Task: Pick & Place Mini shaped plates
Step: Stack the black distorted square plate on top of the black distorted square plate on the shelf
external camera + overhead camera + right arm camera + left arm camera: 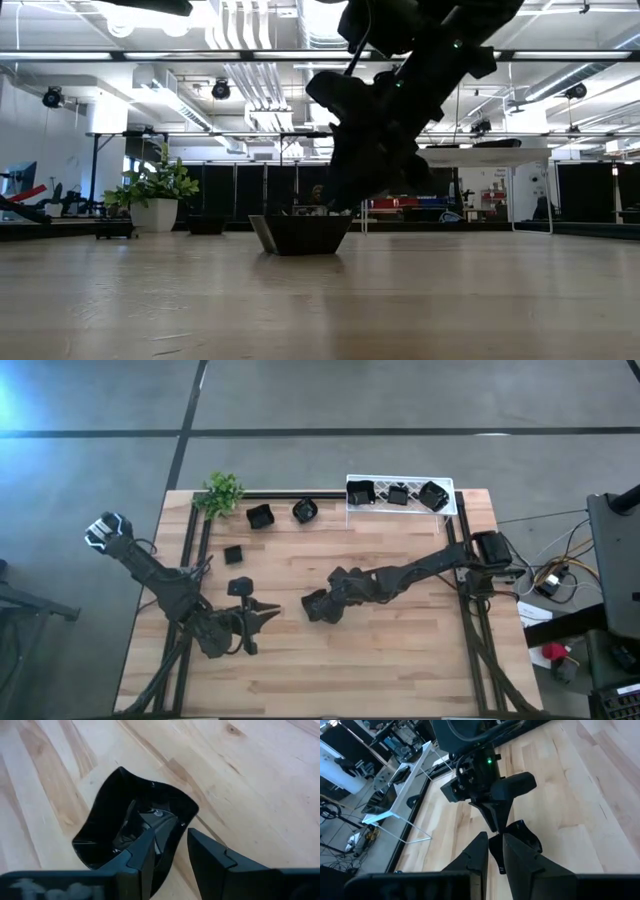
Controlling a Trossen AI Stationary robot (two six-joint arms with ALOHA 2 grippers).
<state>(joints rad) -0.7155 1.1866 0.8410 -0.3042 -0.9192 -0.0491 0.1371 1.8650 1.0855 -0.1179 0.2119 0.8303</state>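
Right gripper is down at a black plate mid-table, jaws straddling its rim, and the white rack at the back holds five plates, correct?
Not five. The high view shows three plates in the white rack. The rest stands: the right gripper is at the black plate, jaws straddling its rim.

Seven mini shaped plates show from above: three in the white rack (452,510) at one o'clock, with one (360,492) at its end, two on the wood at twelve (260,516) (304,510), one at ten (233,555), and one mid-table (318,606). One green plant (221,493) sits at eleven. Two arms are over the table.
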